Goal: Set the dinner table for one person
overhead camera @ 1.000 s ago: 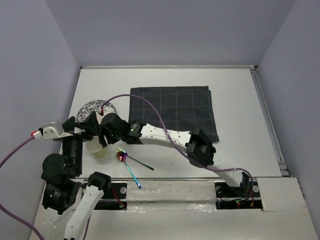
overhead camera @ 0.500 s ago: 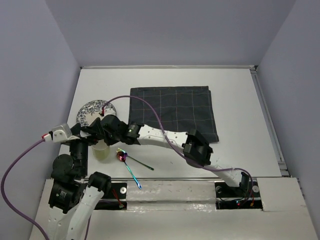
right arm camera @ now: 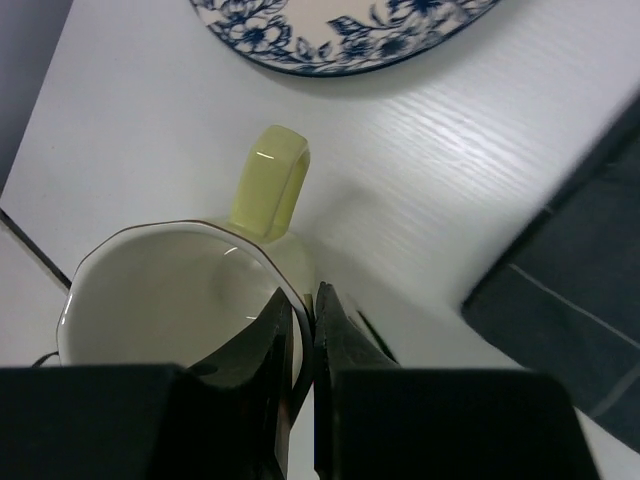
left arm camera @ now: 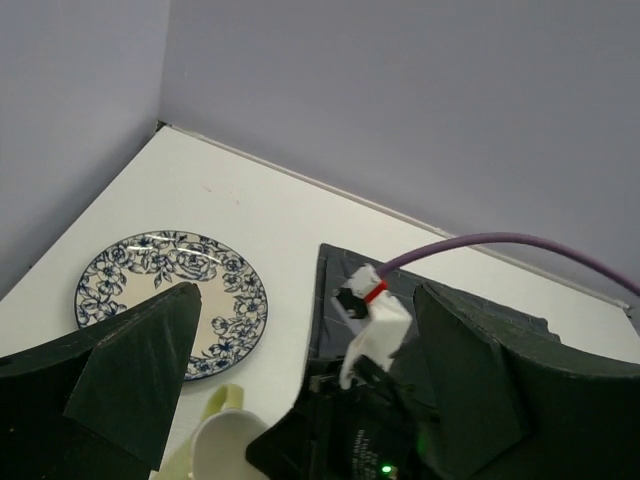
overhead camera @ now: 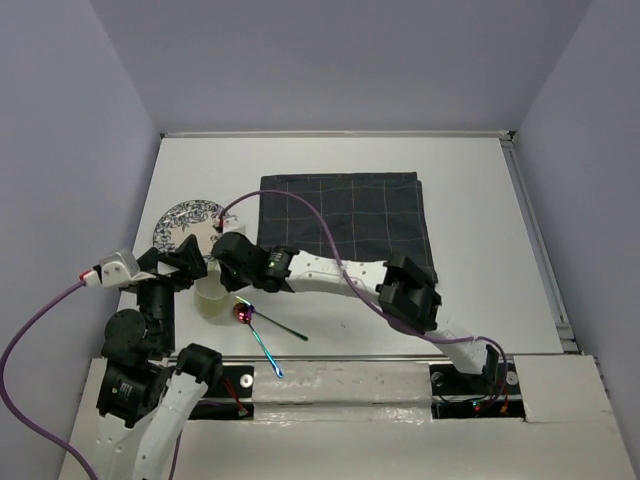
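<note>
A pale yellow-green cup (overhead camera: 210, 302) stands upright on the white dinner table (overhead camera: 480, 200), near its front left. My right gripper (overhead camera: 224, 277) is shut on the cup's rim (right arm camera: 170, 300), one finger inside the wall and one outside, beside the handle (right arm camera: 270, 185). My left gripper (overhead camera: 172, 264) stands open just left of the cup, nothing between its fingers (left arm camera: 140, 350). A blue floral plate (overhead camera: 186, 224) lies behind the cup. A dark grey checked cloth (overhead camera: 350, 220) is spread in the middle of the table.
An iridescent spoon (overhead camera: 243, 313) lies just right of the cup, and a second iridescent utensil (overhead camera: 268, 352) lies nearer the front edge. The right arm stretches across the table's front. Grey walls enclose the table at the left, back and right.
My right gripper has closed on the cup's rim, and cup and gripper have shifted a little to the right. The left arm has lowered a little, staying open.
</note>
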Available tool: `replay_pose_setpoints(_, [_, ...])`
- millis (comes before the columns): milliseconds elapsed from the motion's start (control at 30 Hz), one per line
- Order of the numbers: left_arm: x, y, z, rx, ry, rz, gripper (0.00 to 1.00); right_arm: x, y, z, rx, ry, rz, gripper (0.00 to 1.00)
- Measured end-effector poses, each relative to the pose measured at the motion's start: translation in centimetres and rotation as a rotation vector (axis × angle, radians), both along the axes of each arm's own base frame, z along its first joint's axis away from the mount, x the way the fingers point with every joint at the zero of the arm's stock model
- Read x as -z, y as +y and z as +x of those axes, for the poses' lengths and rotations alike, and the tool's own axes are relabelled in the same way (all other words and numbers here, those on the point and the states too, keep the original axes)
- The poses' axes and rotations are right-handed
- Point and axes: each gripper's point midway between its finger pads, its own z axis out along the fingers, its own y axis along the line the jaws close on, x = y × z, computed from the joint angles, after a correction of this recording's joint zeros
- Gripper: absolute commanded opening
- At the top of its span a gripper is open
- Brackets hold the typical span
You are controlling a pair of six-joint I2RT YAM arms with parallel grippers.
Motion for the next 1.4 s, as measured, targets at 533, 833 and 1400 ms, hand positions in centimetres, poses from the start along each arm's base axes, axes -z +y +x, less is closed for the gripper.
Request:
replay_pose_setpoints(533, [0.8,-0.1,0.8,-0.014,0.029,-0.013,0.99,-13.4,-34.6,19.8,0.703,-0.273,-0.033,0.00])
replay_pose_setpoints(833, [1.9,-1.6,2.0,0.047,0.085,0.006,0.99,-11.6,-46.9,24.2,0.853,-0.265,-0.261,0.00])
replay_pose_setpoints(1400, [2.8,-2.1,2.9,0.050,0.135,0.014,0.99,-1.0,-53.2,28.0,0.858,0.004,-0.358,0.00])
